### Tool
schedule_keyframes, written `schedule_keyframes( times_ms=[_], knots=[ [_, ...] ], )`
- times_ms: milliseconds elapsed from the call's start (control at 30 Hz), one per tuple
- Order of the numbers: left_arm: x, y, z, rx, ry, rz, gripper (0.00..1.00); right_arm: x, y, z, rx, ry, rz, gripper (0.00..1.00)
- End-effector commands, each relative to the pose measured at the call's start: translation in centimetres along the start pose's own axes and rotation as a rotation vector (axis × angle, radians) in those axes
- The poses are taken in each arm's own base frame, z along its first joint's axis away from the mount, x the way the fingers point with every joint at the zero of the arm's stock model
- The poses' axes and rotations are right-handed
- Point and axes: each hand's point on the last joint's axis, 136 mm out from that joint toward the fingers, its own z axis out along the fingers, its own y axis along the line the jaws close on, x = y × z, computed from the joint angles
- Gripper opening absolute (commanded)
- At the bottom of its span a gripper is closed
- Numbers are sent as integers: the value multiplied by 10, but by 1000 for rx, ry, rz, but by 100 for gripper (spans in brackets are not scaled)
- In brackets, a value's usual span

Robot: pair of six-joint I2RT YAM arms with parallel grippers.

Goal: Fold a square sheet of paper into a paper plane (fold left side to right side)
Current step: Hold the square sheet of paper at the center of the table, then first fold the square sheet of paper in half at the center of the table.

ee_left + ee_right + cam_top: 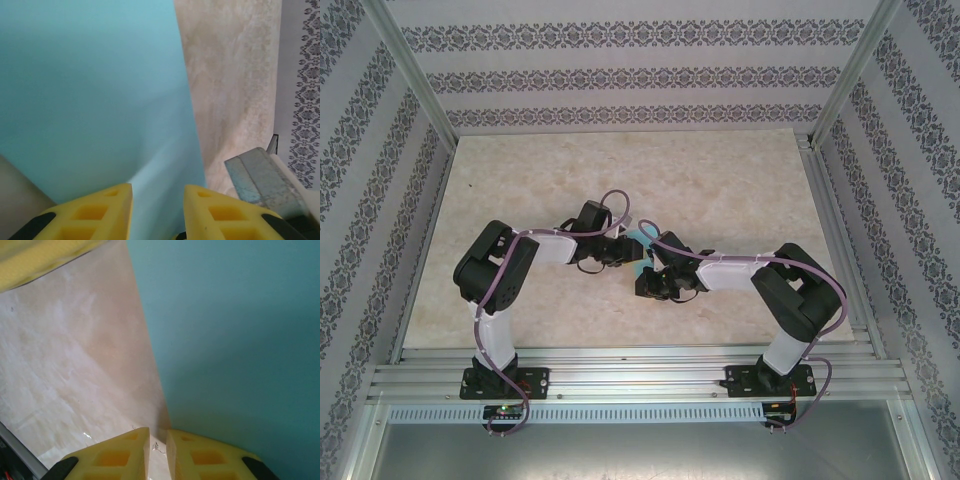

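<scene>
Square sheet of paper (638, 250) is sitting mid-desk (720, 180), wedged between the two arms where they're meeting nose to nose. From above it's showing as a narrow curved blue strip. Left gripper (157, 192) is standing partly open, with its fingers clearly apart and the sheet filling the gap. Can't tell if either pad is touching it. Right gripper (157, 435) is sitting barely open, a thin slit with bare desk showing through. The sheet's straight edge is running down to one fingertip there, contact unclear.
</scene>
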Motion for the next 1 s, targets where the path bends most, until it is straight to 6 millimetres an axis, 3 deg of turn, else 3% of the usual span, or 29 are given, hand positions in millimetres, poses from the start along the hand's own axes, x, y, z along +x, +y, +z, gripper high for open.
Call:
schedule_keyframes(
  times_ms=[0, 467, 967],
  knots=[
    [-5, 10, 5, -38, -31, 58, 34, 25, -53, 15, 197, 58, 56, 19],
    [-25, 52, 3, -299, -73, 143, 35, 32, -62, 15, 248, 76, 54, 19],
    [-62, 61, -6, -429, -120, 203, 40, 38, -64, 17, 261, 90, 56, 19]
  ],
)
